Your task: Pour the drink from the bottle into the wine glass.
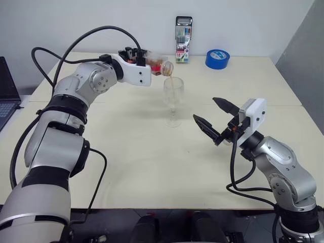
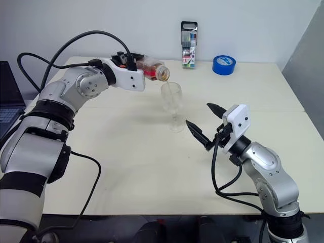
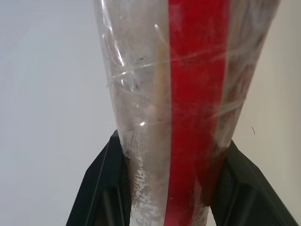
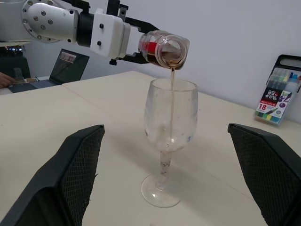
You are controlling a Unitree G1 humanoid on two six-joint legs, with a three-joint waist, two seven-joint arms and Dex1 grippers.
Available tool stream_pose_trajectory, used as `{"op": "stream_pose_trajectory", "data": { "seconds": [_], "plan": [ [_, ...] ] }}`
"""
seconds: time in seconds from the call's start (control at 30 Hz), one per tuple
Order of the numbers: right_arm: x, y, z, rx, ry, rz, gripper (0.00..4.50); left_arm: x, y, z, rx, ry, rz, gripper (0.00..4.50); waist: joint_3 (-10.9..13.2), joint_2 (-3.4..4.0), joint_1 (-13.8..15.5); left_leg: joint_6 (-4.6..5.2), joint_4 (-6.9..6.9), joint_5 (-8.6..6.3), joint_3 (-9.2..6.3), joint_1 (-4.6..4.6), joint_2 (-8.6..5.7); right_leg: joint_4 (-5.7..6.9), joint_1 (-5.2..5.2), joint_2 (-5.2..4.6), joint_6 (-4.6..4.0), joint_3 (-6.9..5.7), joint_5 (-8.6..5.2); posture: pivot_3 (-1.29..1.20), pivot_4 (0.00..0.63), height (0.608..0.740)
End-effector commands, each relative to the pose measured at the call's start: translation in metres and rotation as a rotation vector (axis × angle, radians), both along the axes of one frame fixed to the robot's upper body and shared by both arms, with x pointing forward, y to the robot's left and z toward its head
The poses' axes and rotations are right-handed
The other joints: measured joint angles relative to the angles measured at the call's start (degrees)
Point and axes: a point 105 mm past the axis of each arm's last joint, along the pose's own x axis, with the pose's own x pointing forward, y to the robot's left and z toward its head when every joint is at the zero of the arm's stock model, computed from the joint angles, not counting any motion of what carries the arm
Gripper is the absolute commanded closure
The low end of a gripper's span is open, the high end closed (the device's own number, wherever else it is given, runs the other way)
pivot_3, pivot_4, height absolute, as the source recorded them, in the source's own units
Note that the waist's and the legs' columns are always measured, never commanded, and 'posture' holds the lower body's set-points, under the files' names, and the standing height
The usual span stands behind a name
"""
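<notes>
Nearest, the right gripper (image 1: pixel 213 118) was held with its fingers spread wide and empty, just short of the wine glass (image 1: pixel 173 101) standing upright on the table (image 1: pixel 126 162). Beyond, the bottle (image 4: pixel 162 48) was pinched in the left gripper (image 1: pixel 144 62), tipped over the rim, and the drink (image 4: pixel 172 89) was streamed thinly into the bowl.

My black fingers (image 3: pixel 108 188) flank the clear bottle (image 4: pixel 162 48) with its red strip; amber drink (image 4: pixel 171 94) streams into the colourless wine glass (image 4: pixel 169 141); blue tape roll (image 1: pixel 217 58) sits far right.
</notes>
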Motion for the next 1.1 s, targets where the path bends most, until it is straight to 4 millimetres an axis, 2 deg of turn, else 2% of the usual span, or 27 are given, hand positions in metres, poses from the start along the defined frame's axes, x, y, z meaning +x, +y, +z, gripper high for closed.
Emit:
{"op": "stream_pose_trajectory", "data": {
  "seconds": [0.03,0.53,1.1],
  "plan": [
    [-0.0056,-0.001,0.0114,0.0,-0.056,0.003,0.0,-0.0033,-0.0011,0.0285,-0.012,-0.083,-0.01,2.84,0.0,0.0,0.0,0.0,0.0,0.0,0.0,0.0,0.0,0.0,0.0,0.0,0.0,0.0,0.0,0.0,0.15,0.74],
    [-0.0067,-0.0003,0.0101,0.004,-0.058,0.007,0.0,-0.0017,0.0018,0.0325,0.033,-0.107,0.009,2.84,0.0,0.0,0.0,-0.01,0.01,0.0,0.01,0.01,0.0,0.01,0.0,0.0,0.0,0.01,0.0,0.0,0.15,0.74],
    [-0.0091,-0.0098,0.01,0.026,-0.069,-0.063,0.0,-0.0014,-0.0005,0.0382,0.072,-0.135,0.011,2.84,0.0,0.0,0.0,-0.01,0.02,0.01,0.02,0.0,0.0,0.02,0.0,0.0,0.0,0.01,0.0,0.0,0.15,0.74]
  ]
}}
